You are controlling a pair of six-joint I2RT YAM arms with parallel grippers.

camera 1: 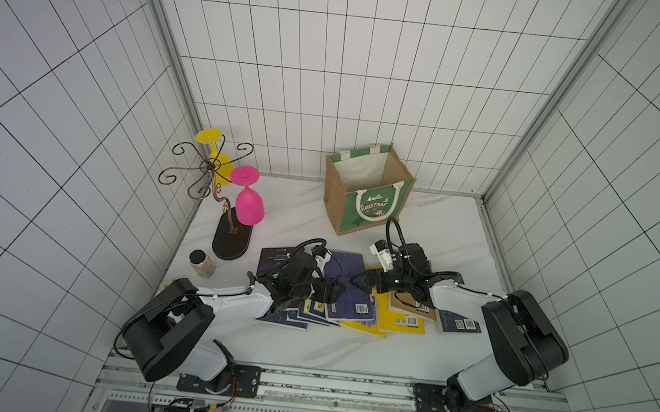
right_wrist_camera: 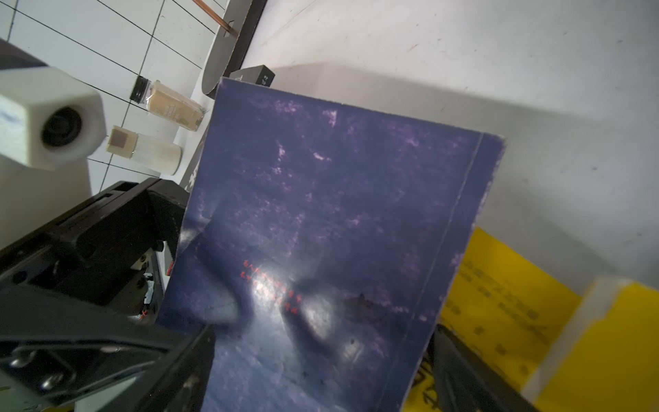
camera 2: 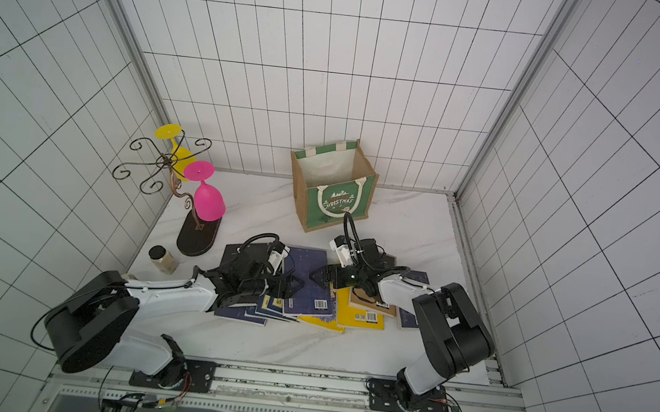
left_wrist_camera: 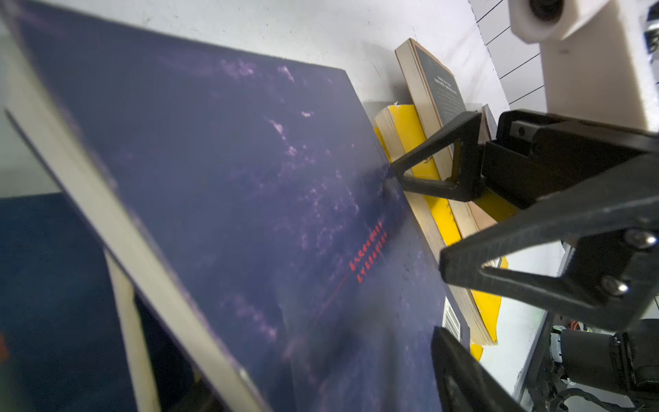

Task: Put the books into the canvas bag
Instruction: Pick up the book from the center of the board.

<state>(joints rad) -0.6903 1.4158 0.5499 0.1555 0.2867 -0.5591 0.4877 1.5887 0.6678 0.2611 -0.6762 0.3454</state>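
- ~9 books (camera 1: 399, 323) by my count, piled on table (camera 1: 304, 350), none in the 1 bag (camera 1: 335, 203) behind them.
- L gripper (camera 1: 336, 294) + R gripper (camera 1: 356, 281): both w/ jaws apart at navy book (camera 1: 348, 269).

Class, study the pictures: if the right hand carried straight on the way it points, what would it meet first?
The navy book: the right hand points straight at it, a fingertip seemingly already on its cover. Beyond lies the left hand, though depth is unclear.

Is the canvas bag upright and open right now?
Upright, open: in both top views the canvas bag shows its white lining through the mouth.
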